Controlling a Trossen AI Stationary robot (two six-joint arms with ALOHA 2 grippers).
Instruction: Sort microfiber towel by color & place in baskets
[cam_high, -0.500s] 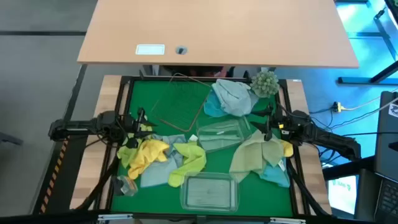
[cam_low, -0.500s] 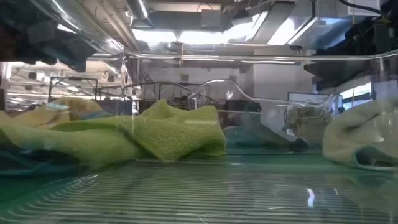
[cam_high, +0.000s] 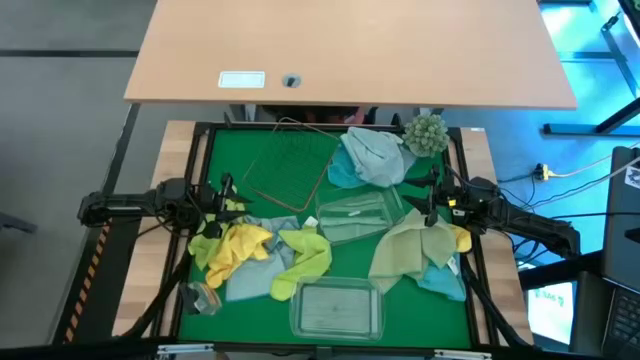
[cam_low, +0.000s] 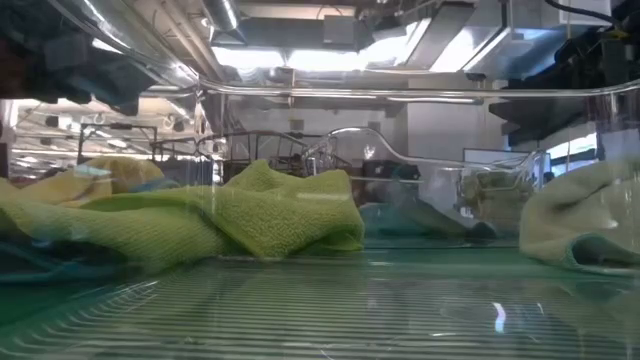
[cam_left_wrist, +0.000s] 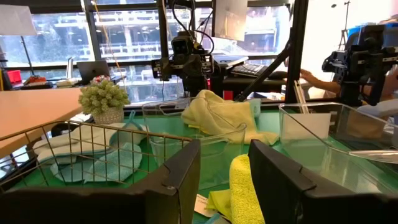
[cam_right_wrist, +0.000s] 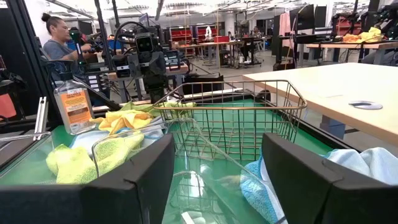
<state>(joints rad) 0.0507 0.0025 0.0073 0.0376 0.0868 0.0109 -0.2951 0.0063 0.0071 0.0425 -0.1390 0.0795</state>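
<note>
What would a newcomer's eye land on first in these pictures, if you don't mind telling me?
Probably the bright yellow towel crumpled on the green mat near the left claw, with a lime green towel beside it. Next, the light blue towel heaped at the far side, by the wire basket and the fuzzy ball plant.

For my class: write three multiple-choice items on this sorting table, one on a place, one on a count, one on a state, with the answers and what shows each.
1. Where does the wire basket stand?
A. far side of the mat
B. near edge
C. off the table

2. How many clear tubs are there?
A. one
B. two
C. four

3. How is the right gripper?
A. shut on a towel
B. open, holding nothing
C. shut on the plant

Answers: 1 A, it sits beside the blue towel at the far side. 2 B, a middle tub and a near tub. 3 B, its fingers stand apart, nothing between.
</note>
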